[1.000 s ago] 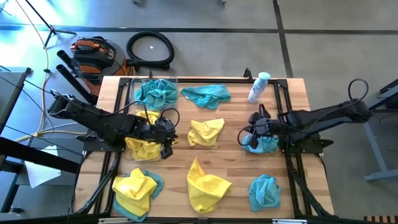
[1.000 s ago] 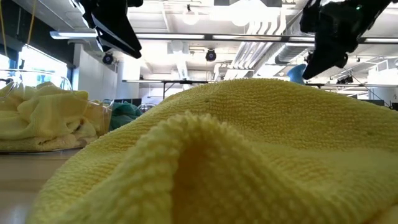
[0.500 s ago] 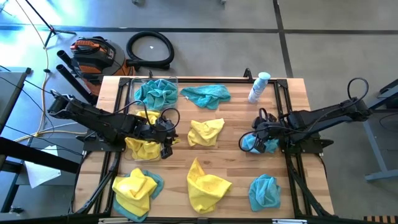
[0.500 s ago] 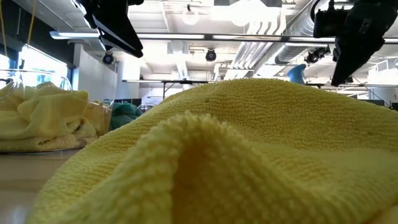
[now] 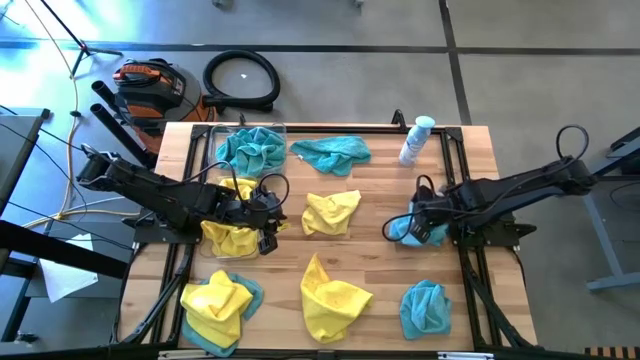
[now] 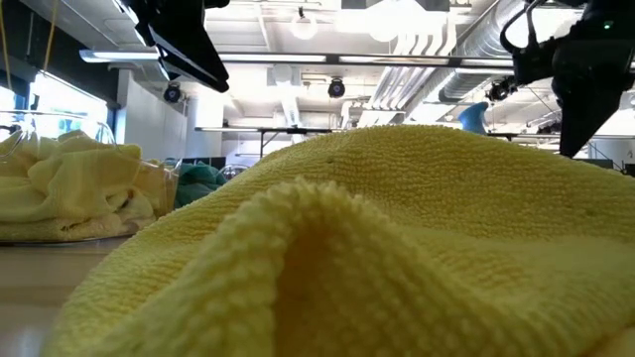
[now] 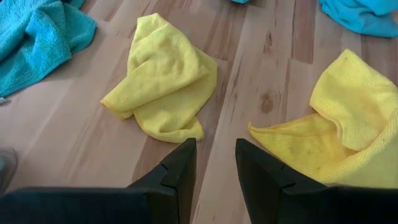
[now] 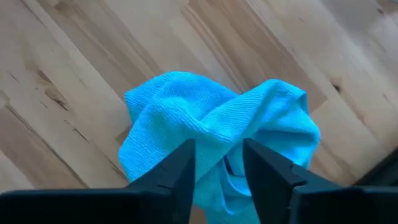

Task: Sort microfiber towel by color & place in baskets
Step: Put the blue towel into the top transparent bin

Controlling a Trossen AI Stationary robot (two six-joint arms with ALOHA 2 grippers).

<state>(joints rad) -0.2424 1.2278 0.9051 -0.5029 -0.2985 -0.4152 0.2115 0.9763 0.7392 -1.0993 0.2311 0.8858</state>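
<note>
white spray bottle (image 5: 415, 140) upright at table's far edge, teal towel (image 8: 217, 140) bunched just ahead of right gripper (image 8: 219, 163), jaws parted, holding nothing, left gripper (image 7: 215, 163) slightly parted, empty, over yellow basket (image 5: 228, 240)

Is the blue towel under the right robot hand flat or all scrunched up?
Scrunched up. The teal towel sits in a bunched, folded heap on the wooden table, just ahead of the right tool.

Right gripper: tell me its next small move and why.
Probably lower and close on the teal towel. The right gripper has its fingers parted above that crumpled cloth, which lies on the wooden table and is not gripped. The basket holding cloths is across the table, so it needs lifting first.
</note>
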